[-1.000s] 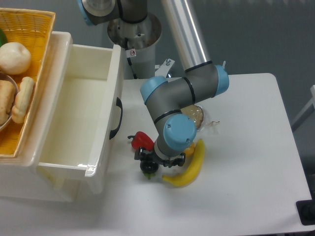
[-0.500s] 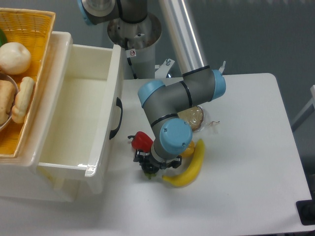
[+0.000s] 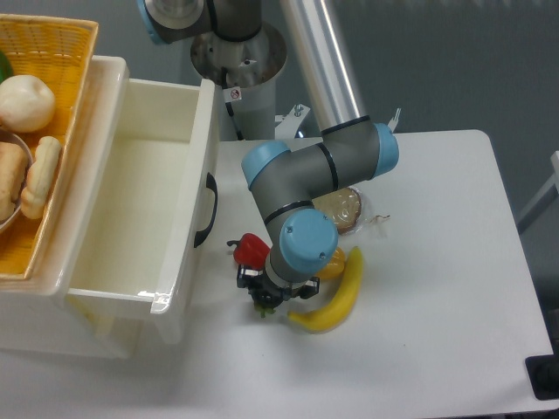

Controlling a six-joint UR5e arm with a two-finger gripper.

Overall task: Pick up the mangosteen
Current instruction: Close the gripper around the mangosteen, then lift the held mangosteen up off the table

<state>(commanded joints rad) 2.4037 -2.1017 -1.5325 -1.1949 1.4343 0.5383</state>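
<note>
- mangosteen [image 3: 264, 303] sat low centre of the frame on the bench [image 3: 437, 349], beside the red pepper [image 3: 251, 248].
- gripper [image 3: 265, 295] jaws were over it; their state could not be told.

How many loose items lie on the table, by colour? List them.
Red: 1, the red pepper
Yellow: 2, the banana and the yellow pepper
Dark: 1, the mangosteen
Brown: 1, the wrapped round item
Total: 5

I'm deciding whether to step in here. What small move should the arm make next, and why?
Probably close the fingers, then lift straight up. The gripper sits low over the mangosteen, which is mostly hidden beneath it, so I cannot tell if it is gripped. The red pepper and banana lie close by.
</note>
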